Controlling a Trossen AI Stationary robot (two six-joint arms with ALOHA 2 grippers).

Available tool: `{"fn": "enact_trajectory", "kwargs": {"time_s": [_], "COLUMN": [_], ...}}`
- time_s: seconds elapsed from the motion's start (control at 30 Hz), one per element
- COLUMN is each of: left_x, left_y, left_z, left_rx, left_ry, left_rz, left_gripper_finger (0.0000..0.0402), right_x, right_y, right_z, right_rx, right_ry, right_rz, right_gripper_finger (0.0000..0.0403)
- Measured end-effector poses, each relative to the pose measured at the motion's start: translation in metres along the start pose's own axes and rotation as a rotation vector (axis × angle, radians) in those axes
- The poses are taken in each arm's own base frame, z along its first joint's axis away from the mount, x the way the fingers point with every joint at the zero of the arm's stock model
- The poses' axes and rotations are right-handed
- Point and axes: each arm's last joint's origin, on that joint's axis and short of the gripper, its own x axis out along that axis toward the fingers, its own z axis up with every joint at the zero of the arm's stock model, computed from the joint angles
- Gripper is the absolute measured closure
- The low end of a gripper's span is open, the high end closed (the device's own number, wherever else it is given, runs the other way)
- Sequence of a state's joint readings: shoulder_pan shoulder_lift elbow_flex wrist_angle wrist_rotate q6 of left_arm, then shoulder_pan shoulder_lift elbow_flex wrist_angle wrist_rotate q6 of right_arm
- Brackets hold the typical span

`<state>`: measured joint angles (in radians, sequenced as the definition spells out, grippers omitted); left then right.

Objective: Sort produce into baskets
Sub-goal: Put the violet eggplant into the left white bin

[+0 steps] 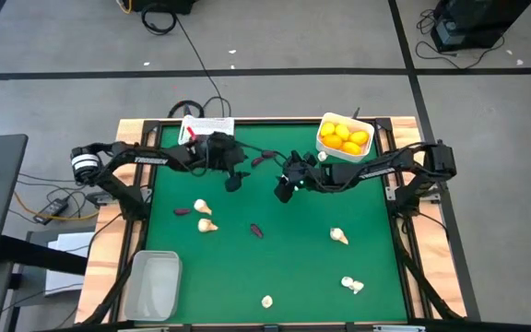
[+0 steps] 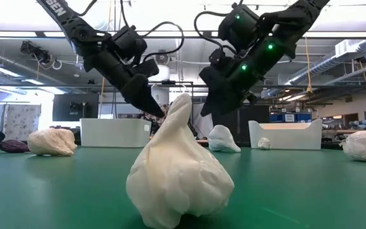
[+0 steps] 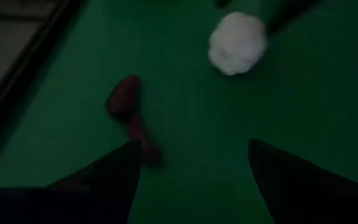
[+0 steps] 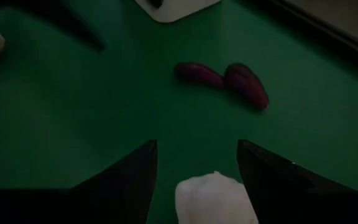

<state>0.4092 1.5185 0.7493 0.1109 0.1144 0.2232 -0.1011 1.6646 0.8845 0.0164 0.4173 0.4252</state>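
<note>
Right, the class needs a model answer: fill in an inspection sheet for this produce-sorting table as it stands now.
Surface: green mat in a wooden frame.
Job's things: white plastic basket holding yellow-orange citrus fruits; second white basket at back left; clear plastic bin at front left, apparently empty; at least six cream garlic bulbs and several dark purple eggplant pieces loose on the mat.
Clutter: nothing seen.
Grippers: left pincer open, above the mat; right pincer beside it, a bulb close by it, grip unclear.
Cables: black cable across the floor behind.
Surroundings: grey floor with taped lines.
</note>
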Motion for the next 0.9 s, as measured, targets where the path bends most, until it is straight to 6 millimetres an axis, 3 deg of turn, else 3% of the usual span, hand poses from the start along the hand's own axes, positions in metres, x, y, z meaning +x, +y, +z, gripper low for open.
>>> {"fn": "enact_trajectory", "kwargs": {"time_s": [0.2, 0.47, 0.57, 0.77, 0.9], "left_x": [0.012, 0.048, 0.060, 0.081, 0.082], "left_y": [-0.002, 0.008, 0.013, 0.020, 0.023], "left_z": [-0.001, -0.012, -0.008, -0.012, -0.005], "left_rx": [0.016, -0.027, -0.059, -0.140, -0.127], "left_ry": [-0.050, 0.042, 0.041, 0.213, 0.233], "left_rz": [0.072, 0.131, 0.144, 0.138, 0.162], "left_gripper_finger": [0.0104, 0.0104, 0.0107, 0.0144, 0.0177], "right_x": [-0.002, -0.002, -0.002, -0.002, -0.002], "right_y": [0.001, 0.002, 0.002, 0.003, 0.003], "right_z": [0.004, 0.004, 0.004, 0.003, 0.002], "right_rx": [0.013, 0.004, -0.011, -0.016, -0.020], "right_ry": [-0.026, -0.024, -0.020, -0.002, 0.011], "right_rz": [0.020, 0.041, 0.042, 0.069, 0.083], "right_gripper_finger": [0.0172, 0.0172, 0.0172, 0.0172, 0.0172]}}
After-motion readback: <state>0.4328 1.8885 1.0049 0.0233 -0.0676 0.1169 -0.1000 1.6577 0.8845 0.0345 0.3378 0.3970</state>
